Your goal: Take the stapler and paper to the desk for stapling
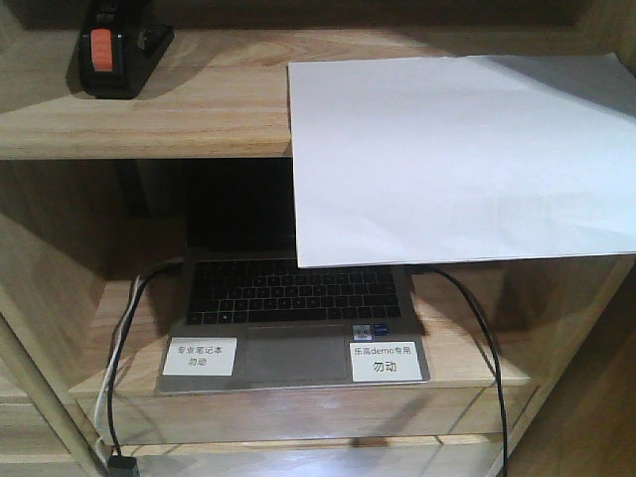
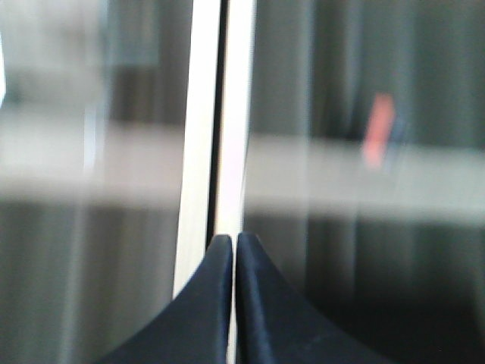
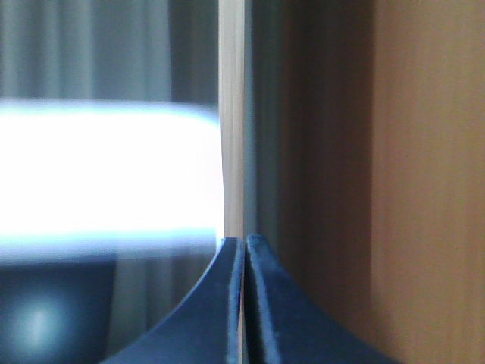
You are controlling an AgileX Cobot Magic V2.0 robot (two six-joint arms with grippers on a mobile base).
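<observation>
The black stapler (image 1: 117, 52) with its orange-red patch stands at the left of the upper shelf (image 1: 149, 119). The white paper (image 1: 457, 159) lies on that shelf at the right, its near half hanging over the shelf's front edge. Neither arm shows in the front view. My left gripper (image 2: 233, 240) is shut with nothing between its dark fingers; a blurred orange-red patch (image 2: 377, 130) shows far off to its upper right. Shut and holding nothing too, my right gripper (image 3: 245, 241) has a bright white blur (image 3: 106, 171) to its left. The desk is out of view.
An open laptop (image 1: 293, 318) with two white Chinese labels sits on the lower shelf, partly under the overhanging sheet. Black and white cables (image 1: 119, 378) run down at its left, a black cable (image 1: 487, 348) at its right. A wooden side panel (image 3: 424, 182) stands close to the right gripper.
</observation>
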